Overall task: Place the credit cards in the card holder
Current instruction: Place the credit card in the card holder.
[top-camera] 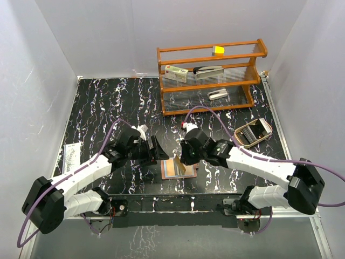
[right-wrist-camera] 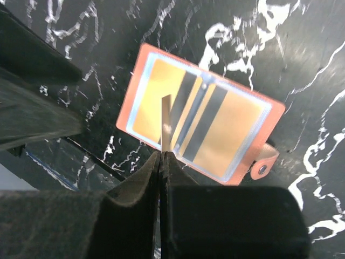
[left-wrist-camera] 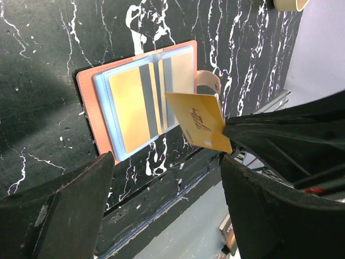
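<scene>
Right gripper point(right-wrist-camera: 161, 155) pinches a card point(left-wrist-camera: 197, 121) edge-up over the open holder point(left-wrist-camera: 88, 108). Left gripper point(left-wrist-camera: 167, 162) wide, empty, just beside holder.

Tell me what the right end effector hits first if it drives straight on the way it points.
The right end effector is shut on a card; that card's edge would meet the open card holder first, though the gap is hard to judge.

We are looking at a black marbled table point(top-camera: 108, 102) carrying an open card holder point(top-camera: 170, 168). Beyond the card holder a wooden rack point(top-camera: 207, 81) is standing, to its right an oval tray point(top-camera: 253, 143) is lying, and far to its left a white packet point(top-camera: 71, 156) is resting.
</scene>
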### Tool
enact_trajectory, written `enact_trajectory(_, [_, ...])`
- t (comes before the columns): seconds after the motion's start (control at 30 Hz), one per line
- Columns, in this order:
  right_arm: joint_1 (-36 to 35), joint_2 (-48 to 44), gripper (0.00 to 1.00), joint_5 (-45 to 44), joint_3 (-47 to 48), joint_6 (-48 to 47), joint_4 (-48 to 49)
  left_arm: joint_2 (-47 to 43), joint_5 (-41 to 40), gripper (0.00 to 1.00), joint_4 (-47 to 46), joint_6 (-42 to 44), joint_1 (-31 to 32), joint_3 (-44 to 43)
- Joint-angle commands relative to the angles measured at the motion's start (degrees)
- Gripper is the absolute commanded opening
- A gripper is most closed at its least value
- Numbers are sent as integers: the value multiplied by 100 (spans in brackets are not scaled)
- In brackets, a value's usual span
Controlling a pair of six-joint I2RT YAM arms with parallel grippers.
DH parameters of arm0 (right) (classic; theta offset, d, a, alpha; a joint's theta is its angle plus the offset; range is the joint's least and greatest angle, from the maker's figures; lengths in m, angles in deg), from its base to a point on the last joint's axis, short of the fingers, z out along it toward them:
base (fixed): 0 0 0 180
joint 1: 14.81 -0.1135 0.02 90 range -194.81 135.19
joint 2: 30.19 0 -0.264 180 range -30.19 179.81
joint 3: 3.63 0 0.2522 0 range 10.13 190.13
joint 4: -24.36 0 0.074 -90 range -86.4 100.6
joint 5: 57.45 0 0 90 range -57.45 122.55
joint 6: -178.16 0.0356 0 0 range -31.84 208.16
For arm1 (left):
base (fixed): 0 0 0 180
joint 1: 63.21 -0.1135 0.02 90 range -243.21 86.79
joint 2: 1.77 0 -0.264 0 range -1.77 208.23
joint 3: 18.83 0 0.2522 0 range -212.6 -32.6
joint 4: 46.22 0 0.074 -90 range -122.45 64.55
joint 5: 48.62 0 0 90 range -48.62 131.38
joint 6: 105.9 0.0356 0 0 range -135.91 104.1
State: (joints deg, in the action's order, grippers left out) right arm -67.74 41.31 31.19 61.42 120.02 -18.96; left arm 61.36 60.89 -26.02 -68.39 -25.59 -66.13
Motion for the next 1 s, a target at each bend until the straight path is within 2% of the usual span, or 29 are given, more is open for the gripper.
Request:
enact_trajectory(0.0, [-9, -40, 0, 354, -533, 572, 1503, -47, 5, 77, -189, -211, -27, 223])
enact_trajectory(0.27, [-10, 222, 0, 554, -1046, 693, 2340, 389, 143, 74, -474, -203, -27, 285])
enact_trajectory(0.67, [-1, 262, 0, 2, -1289, 702, 2540, 788, 256, 66, -747, -348, -27, 394])
enact_trajectory(0.97, [9, 461, 0, 15, -1669, 1048, 2960, 967, 377, 63, -1061, -437, -27, 619])
